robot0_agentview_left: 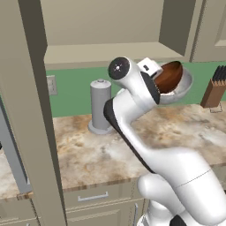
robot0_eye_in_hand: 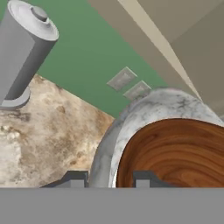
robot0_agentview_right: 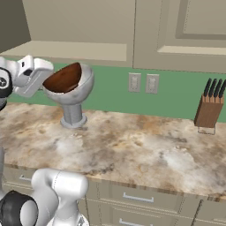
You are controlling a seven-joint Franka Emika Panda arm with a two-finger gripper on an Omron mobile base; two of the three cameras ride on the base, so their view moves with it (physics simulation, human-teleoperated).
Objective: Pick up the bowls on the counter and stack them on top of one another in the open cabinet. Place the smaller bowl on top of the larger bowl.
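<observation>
So, end effector (robot0_eye_in_hand: 109,178) clamped on rim of larger bowl (robot0_agentview_left: 185,86), smaller bowl (robot0_agentview_left: 170,76) already nested inside. Pair tilted, held above counter (robot0_agentview_left: 88,154), just below open cabinet (robot0_agentview_left: 106,53) shelf. Risk: brown one probably slides out, or rim clips shelf edge.

A home kitchen — a mottled stone counter (robot0_agentview_right: 132,145) runs over beige drawers (robot0_agentview_right: 137,198), with beige wall cabinets (robot0_agentview_right: 176,31) above it, a green backsplash (robot0_agentview_right: 176,95) behind it carrying outlets (robot0_agentview_right: 142,83), and a knife block (robot0_agentview_right: 208,110) on it.
</observation>
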